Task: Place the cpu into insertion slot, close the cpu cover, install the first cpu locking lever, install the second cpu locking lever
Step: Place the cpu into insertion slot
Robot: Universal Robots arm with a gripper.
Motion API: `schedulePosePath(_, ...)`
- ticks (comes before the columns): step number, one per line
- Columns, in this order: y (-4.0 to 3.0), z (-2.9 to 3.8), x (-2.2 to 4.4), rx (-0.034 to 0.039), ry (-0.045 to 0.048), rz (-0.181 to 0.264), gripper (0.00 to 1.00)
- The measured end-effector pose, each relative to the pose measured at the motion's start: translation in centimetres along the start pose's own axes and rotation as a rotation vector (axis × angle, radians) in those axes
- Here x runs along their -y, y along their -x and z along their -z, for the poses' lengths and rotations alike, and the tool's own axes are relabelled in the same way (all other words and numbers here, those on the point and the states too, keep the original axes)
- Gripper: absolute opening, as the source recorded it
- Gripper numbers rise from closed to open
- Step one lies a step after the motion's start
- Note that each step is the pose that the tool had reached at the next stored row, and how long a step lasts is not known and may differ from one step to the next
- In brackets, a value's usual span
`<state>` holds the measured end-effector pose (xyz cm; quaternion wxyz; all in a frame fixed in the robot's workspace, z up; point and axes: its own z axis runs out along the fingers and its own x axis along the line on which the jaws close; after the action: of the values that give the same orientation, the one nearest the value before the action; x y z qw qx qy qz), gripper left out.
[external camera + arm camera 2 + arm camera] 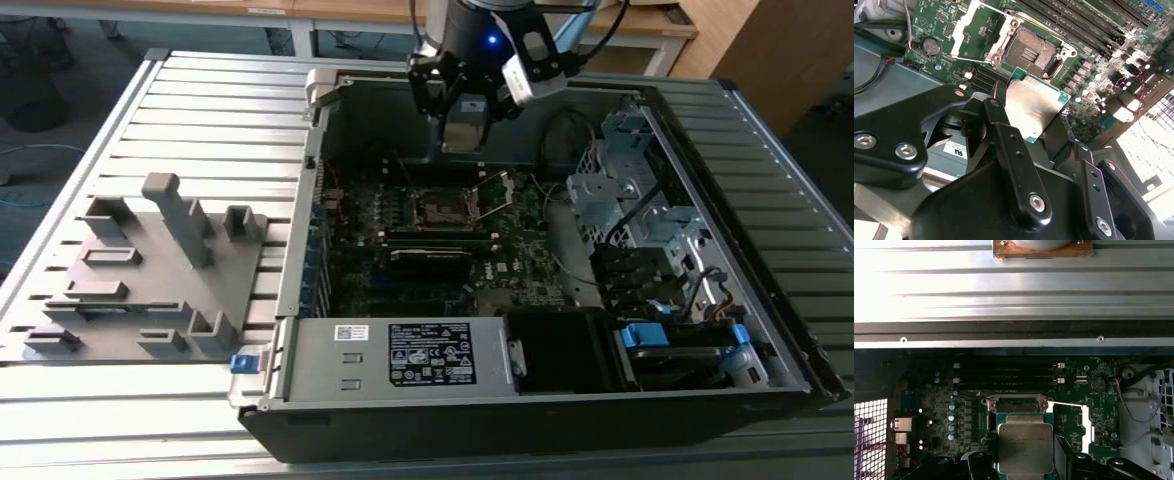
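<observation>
The gripper hangs inside the open computer case, its black fingers pinching opposite edges of the cpu, which rides flat between them with its dull metal top towards both wrist cameras; on the exterior view's clock face the gripper sits at twelve o'clock of the insertion slot, raised above the motherboard; in both wrist views the chip looks clear of the slot and unseated. The cpu cover stands swung open at about three o'clock of the slot, leaving the slot's contacts bare. By my judgement the chip is light, thin and stiff, so it needs little squeeze; its smooth top and narrow green rim look slippery, so an edge grip like this one suits it, and its underside should be kept off everything; the slot's contacts are probably the frailest part here, and a tilted or sliding entry could bend them. The case lies on a ribbed metal table; a grey moulded fixture tray rests at nine o'clock of the case, a white-labelled power box at six o'clock of the slot, a silvery drive cage at three o'clock; wooden furniture stands beyond the table at one o'clock.
</observation>
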<state>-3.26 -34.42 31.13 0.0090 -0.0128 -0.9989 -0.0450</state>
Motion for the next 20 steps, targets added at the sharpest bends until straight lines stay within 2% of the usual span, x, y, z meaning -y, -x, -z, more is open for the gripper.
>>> schedulePosePath(9,0.01,-0.69,0.06,-0.0001,-0.0002,0.0,0.54)
schedulePosePath(20,0.02,-1.08,0.09,0.0,0.0001,0.0,0.54)
